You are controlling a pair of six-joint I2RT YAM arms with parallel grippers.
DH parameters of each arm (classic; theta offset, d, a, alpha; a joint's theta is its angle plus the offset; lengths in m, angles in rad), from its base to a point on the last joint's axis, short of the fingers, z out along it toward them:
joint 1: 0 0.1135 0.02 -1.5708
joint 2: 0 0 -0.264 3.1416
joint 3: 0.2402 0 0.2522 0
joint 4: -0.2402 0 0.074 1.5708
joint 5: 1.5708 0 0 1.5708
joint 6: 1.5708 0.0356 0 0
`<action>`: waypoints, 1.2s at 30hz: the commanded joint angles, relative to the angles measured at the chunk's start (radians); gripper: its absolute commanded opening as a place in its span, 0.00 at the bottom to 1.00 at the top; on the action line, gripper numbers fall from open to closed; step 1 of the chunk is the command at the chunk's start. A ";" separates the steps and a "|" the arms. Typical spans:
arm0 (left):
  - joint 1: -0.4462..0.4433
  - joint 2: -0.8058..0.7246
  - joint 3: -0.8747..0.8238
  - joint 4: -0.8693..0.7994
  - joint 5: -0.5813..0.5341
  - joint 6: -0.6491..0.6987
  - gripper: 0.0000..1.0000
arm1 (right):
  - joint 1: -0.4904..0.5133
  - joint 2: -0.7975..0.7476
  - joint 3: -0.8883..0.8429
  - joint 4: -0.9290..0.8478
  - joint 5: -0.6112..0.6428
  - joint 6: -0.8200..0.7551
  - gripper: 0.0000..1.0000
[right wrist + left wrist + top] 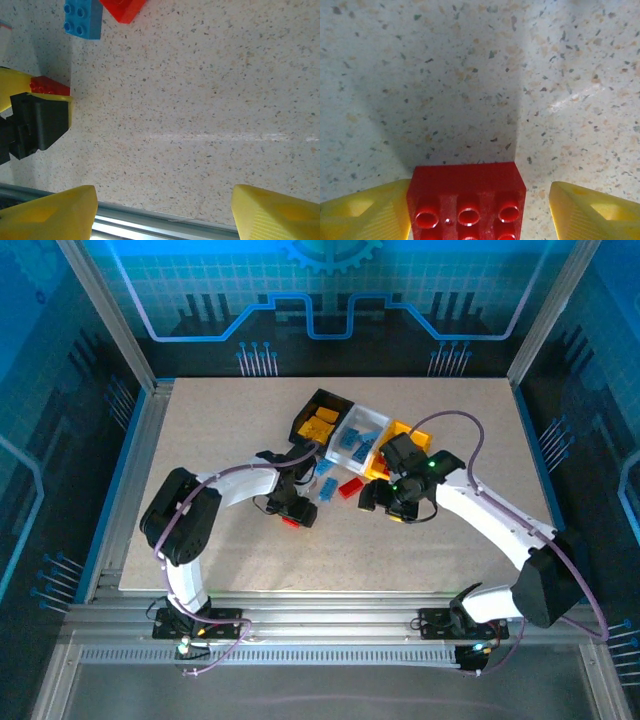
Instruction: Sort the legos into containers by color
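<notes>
Brick (466,205), red, sits between open fingers of left end effector (480,202).

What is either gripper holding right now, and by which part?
Nothing yet. The left gripper straddles a red brick, one jaw against its side, a gap at the other. The right gripper is open over bare table.
</notes>
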 commanded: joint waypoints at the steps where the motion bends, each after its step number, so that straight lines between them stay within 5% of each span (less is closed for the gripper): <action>1: -0.008 0.033 0.022 -0.024 -0.030 -0.003 0.69 | -0.020 -0.032 -0.023 -0.024 0.003 0.003 0.73; 10: -0.008 0.038 0.012 -0.045 -0.062 -0.033 0.47 | -0.038 -0.062 -0.056 -0.012 -0.003 0.000 0.72; 16: -0.005 0.006 0.048 -0.090 -0.023 -0.083 0.46 | -0.057 -0.090 -0.068 -0.015 -0.005 -0.006 0.72; 24: 0.034 -0.038 0.235 -0.093 0.301 -0.292 0.48 | -0.149 -0.205 -0.080 -0.066 -0.023 -0.023 0.72; 29: 0.035 0.078 0.459 -0.007 0.503 -0.469 0.48 | -0.216 -0.312 -0.122 -0.082 -0.073 -0.023 0.72; 36: 0.018 0.290 0.733 0.141 0.617 -0.678 0.49 | -0.247 -0.354 -0.148 -0.080 -0.119 -0.047 0.71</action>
